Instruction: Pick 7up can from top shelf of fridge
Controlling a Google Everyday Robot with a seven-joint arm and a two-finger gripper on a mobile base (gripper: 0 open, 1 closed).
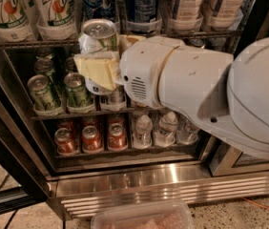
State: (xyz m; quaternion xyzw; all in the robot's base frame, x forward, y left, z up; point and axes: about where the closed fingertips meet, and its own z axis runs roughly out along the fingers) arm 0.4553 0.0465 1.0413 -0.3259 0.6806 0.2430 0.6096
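My gripper (101,54) is shut on a 7up can (98,34), a white can with a silver top. It holds the can just in front of the top shelf's wire rail (25,43), a little tilted. One yellowish finger pad (96,70) lies across the can's front. The other finger is behind the can. Two more 7up cans (3,8) (53,6) stand in whitish cups at the left of the top shelf. The fridge (15,142) has a black frame and a ribbed steel base.
Tall blue cans (141,1) and white cans (206,4) stand on the top shelf behind my arm. Short green cans (41,92) stand at the left of the middle rack, with red cans (91,137) and small bottles (144,128) below. A clear plastic tub (144,218) lies on the floor in front.
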